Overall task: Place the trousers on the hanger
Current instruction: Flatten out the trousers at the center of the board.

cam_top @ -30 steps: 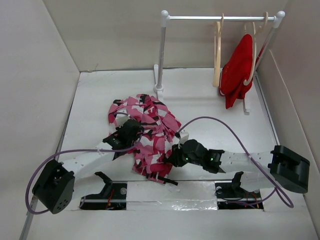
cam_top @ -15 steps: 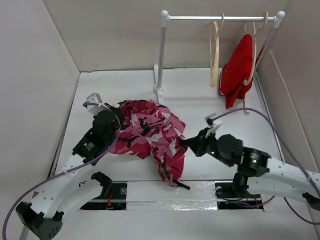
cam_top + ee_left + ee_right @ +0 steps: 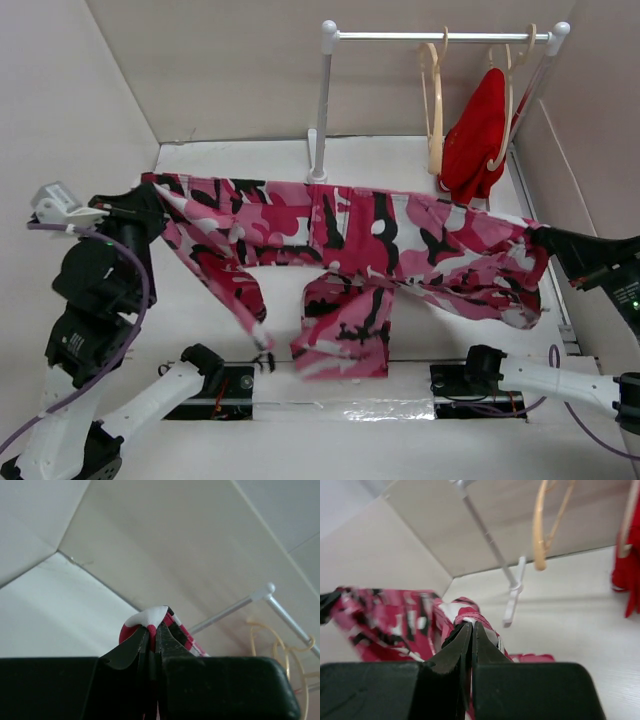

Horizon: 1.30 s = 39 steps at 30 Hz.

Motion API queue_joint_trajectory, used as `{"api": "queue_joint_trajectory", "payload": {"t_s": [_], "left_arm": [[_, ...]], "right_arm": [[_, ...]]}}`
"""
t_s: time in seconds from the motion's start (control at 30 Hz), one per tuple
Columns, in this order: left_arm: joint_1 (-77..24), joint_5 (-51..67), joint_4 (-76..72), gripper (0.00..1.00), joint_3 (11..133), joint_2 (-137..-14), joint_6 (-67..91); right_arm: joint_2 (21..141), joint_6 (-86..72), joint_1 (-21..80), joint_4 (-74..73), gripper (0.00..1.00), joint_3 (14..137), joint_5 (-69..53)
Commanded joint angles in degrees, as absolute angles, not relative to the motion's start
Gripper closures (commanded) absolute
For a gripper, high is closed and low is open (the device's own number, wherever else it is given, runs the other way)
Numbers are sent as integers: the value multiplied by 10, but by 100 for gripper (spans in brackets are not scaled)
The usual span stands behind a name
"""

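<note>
**Trousers (image 3: pixel 350 225) pulled wide, hanger (image 3: pixel 435 150) bare**

Trousers: pink/red/white/black camo, soft fabric, held up & stretched side to side. L end pinched in left gripper (image 3: pixel 152 632), R end in right gripper (image 3: pixel 470 630). Loose parts droop in the middle.

Hanger: thin pale wood, hangs by its hook on rail (image 3: pixel 400 36) at back, behind trousers.

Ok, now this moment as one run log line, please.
left fingers: shut on trousers | right fingers: shut on trousers | trousers: stretched between both | hanger: bare, on rail
</note>
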<state>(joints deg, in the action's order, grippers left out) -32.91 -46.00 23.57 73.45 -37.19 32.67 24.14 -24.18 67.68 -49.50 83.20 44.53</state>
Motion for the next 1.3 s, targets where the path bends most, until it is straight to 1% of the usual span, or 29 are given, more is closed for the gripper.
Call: {"api": "queue_joint_trajectory", "payload": {"t_s": [0.0,0.1,0.13,0.17,0.2,0.3,0.37,0.43,0.5,0.53,0.57,0.63,0.7,0.77,0.83,0.9,0.93,0.97,1.0,1.03,1.07,1.1,1.13,1.17,1.2,1.23,1.27], "left_arm": [[-326,-515,241,100,790,-388,268],[-326,-540,234,100,778,-397,264],[-326,-547,227,100,753,-398,265],[-326,-553,200,100,716,-399,262],[-326,-553,191,100,715,-403,262],[-326,-556,171,100,658,-437,303],[-326,-551,160,100,629,-479,330],[-319,-546,136,100,615,-511,337],[-264,-510,127,100,619,-568,338],[-235,-454,124,100,624,-588,341],[-177,-422,108,100,624,-623,341],[-128,-337,85,100,626,-659,331],[-101,-331,92,100,648,-725,328],[-101,-351,114,100,697,-796,313],[-101,-351,120,100,746,-834,304],[-101,-344,101,100,765,-874,297],[-108,-339,87,95,776,-886,276],[-113,-343,78,90,783,-913,266],[-119,-354,75,78,804,-946,254],[-120,-354,83,71,817,-947,254],[-120,-356,95,66,832,-981,260],[-120,-350,125,65,845,-993,268],[-120,-345,133,61,857,-1001,274],[-125,-335,132,58,849,-997,286],[-132,-320,103,54,834,-986,289],[-132,-294,88,46,797,-971,296],[-140,-280,75,46,772,-934,310]], "right_arm": [[278,-244,686,-560,100,859,565],[291,-305,693,-615,100,843,605],[288,-326,699,-641,100,819,629],[277,-390,707,-656,100,789,646],[268,-391,707,-656,100,788,646],[238,-436,723,-644,100,727,669],[235,-472,731,-646,100,695,700],[251,-493,738,-656,100,689,727],[272,-510,744,-660,100,684,754],[301,-524,744,-683,100,685,777],[317,-560,744,-699,100,687,786],[345,-606,744,-746,100,694,809],[375,-643,744,-763,100,688,824],[388,-643,744,-752,100,674,835],[393,-621,744,-703,100,644,831],[398,-539,732,-633,100,617,828],[401,-428,703,-523,100,582,818],[403,-371,680,-459,100,564,806],[414,-253,617,-339,100,537,762],[423,-251,616,-295,100,537,735],[435,-197,533,-270,100,531,699],[448,-188,487,-260,100,536,661],[477,-181,442,-239,100,542,579],[492,-165,354,-226,100,546,537],[508,-158,312,-212,100,549,499],[547,-156,274,-194,100,552,433],[570,-157,239,-184,100,555,408]]}}
